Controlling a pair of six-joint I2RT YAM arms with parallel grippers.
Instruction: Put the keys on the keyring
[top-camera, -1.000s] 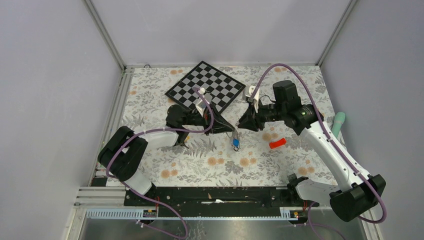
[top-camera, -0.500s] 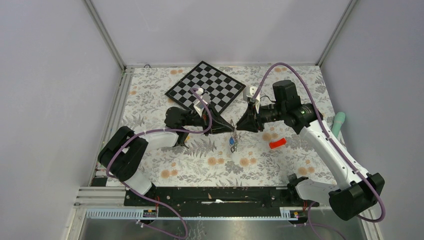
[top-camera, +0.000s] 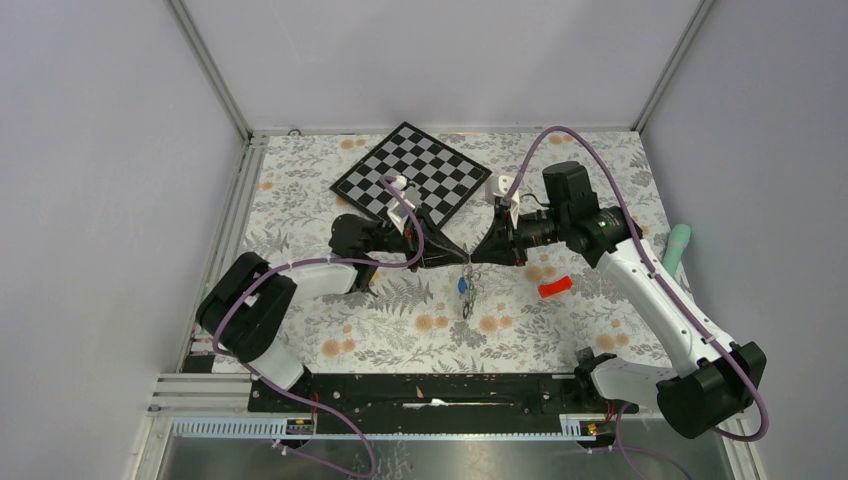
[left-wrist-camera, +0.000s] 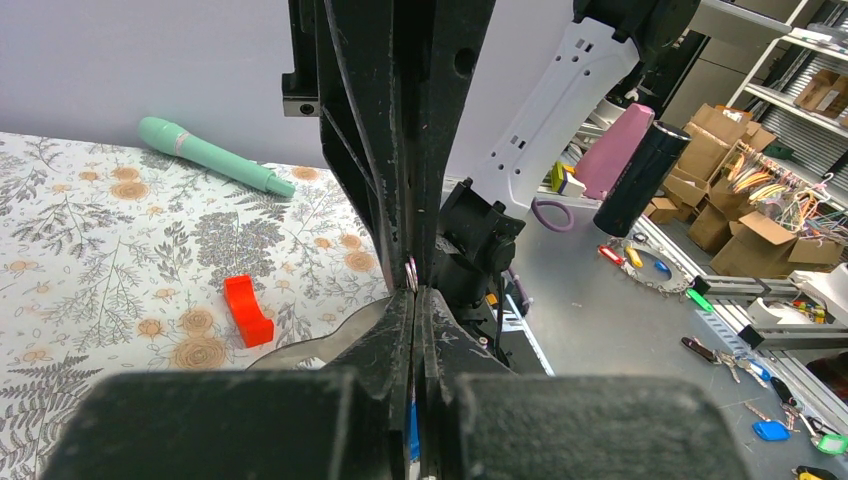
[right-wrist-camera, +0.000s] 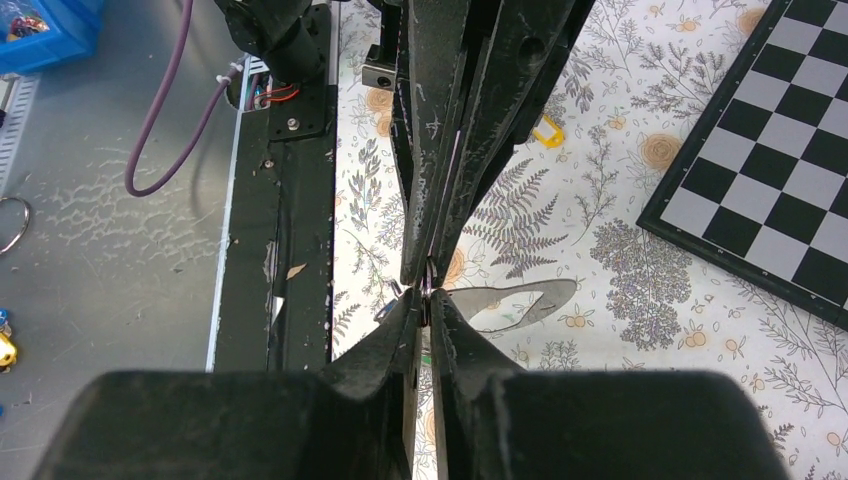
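My left gripper and right gripper meet tip to tip above the middle of the floral cloth. Both are shut on one small metal ring, which also shows in the left wrist view. Keys hang from the ring: a blue tag and a metal key below it. A flat grey loop with an opening shows beside the gripper tips in the right wrist view; it also shows in the left wrist view. A yellow-tagged key lies apart on the cloth.
A checkerboard lies at the back, behind the left arm. A red block sits right of the grippers. A mint-green cylinder lies at the right edge. Walls close in three sides.
My right gripper has moved a little left, up against the left gripper's tips. The hanging keys have shifted slightly left and now dangle lower.
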